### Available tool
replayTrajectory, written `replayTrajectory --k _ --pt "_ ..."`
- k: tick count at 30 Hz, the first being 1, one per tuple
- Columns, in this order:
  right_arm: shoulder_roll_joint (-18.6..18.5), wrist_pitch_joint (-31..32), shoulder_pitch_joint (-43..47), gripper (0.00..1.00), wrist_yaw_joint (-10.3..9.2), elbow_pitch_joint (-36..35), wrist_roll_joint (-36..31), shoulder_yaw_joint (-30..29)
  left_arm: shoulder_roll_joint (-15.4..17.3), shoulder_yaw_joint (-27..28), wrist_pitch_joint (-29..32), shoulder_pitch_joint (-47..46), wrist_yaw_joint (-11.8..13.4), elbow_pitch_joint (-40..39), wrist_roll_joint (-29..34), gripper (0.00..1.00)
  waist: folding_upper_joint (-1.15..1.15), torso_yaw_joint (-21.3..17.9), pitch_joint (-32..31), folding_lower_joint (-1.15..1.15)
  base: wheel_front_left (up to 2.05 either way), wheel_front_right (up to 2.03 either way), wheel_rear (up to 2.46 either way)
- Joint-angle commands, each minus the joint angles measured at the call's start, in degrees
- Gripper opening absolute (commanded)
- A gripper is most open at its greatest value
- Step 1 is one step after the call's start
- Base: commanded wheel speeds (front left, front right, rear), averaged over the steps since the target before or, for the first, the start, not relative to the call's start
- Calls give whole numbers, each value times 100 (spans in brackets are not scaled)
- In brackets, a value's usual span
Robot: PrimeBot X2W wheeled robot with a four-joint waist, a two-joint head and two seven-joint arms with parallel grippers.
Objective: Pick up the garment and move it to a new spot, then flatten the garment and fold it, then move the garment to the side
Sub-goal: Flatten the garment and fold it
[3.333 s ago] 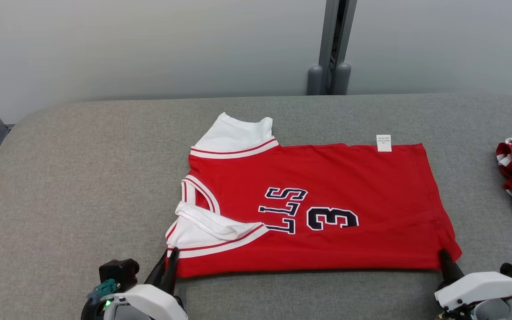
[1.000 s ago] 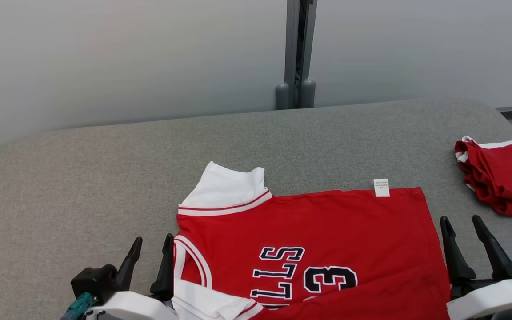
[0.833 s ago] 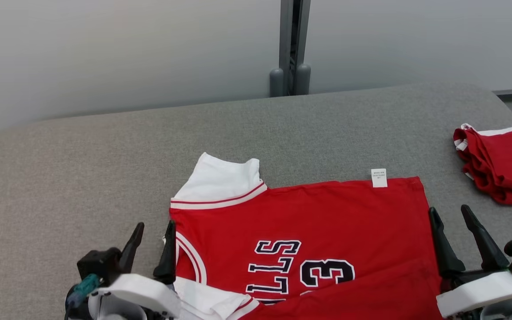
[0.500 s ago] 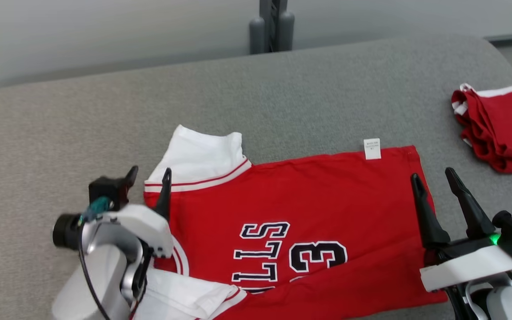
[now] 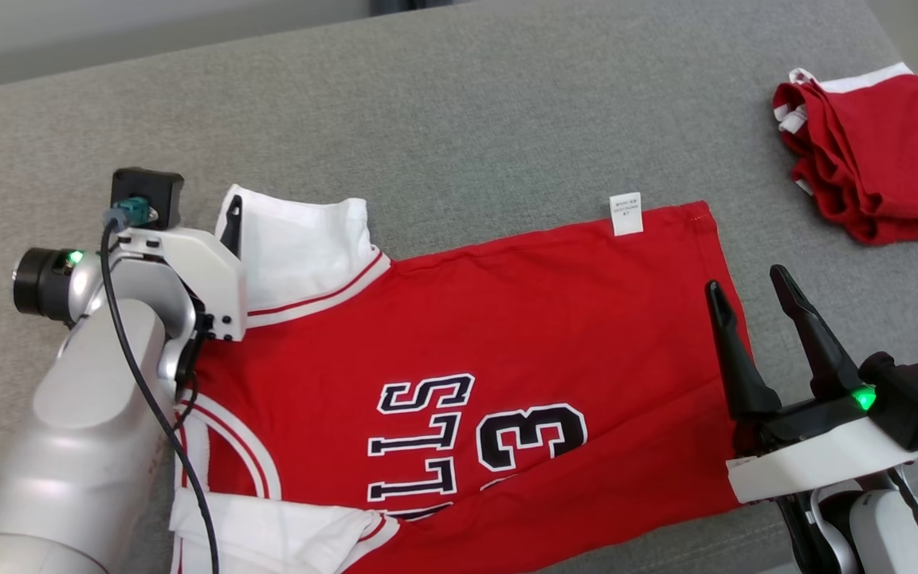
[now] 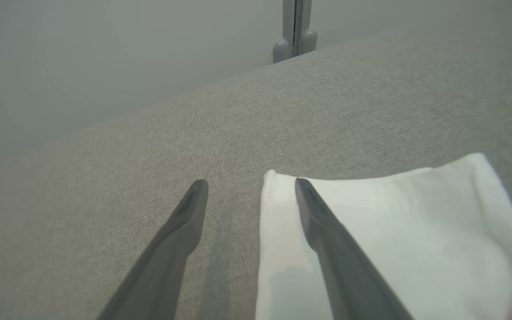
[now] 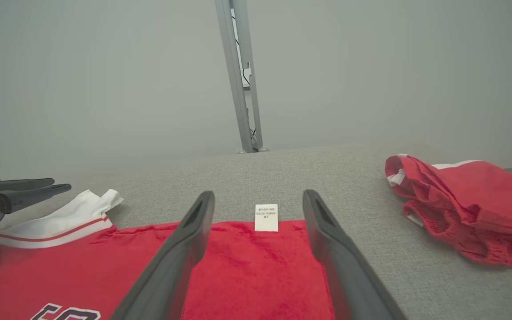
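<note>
Grey table (image 5: 507,96) by a pale wall (image 7: 105,66) bears the jersey (image 5: 507,319); left gripper (image 6: 250,182), right gripper (image 5: 745,279), jaws spread.

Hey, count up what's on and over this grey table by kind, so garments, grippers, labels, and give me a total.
Garments: 2, the red jersey and the bunched red garment.
Grippers: 2, left gripper and right gripper, both open.
Labels: 1, the white label on the jersey's edge.
Total: 5
</note>
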Motion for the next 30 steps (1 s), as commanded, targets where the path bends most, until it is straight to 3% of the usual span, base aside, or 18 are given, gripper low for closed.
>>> replayTrajectory --k 1,17,18,19,20,30 --pt "13 -5 -53 100 -3 -35 -15 7 47 -28 29 -203 -81 162 45 100 0 -117 131 0 0 0 0" --pt "172 -133 -78 100 -3 59 -68 64 106 -422 -31 -879 -505 1363 270 100 0 -379 427 0 0 0 0" --pt "177 -139 -76 100 -3 69 -72 55 78 -446 -24 -885 -537 1414 273 85 0 -379 429 0 0 0 0" --pt "180 -147 -72 100 -3 76 -73 44 49 -465 -27 -893 -565 1464 269 25 0 -374 429 0 0 0 0" --pt "183 -158 -68 100 -3 99 -74 22 -2 -498 -63 -927 -613 1546 266 0 0 -352 421 0 0 0 0" --pt "39 1 -130 100 -3 286 -11 -263 -355 -513 -1035 -789 -619 1461 161 0 0 38 133 0 0 0 0"
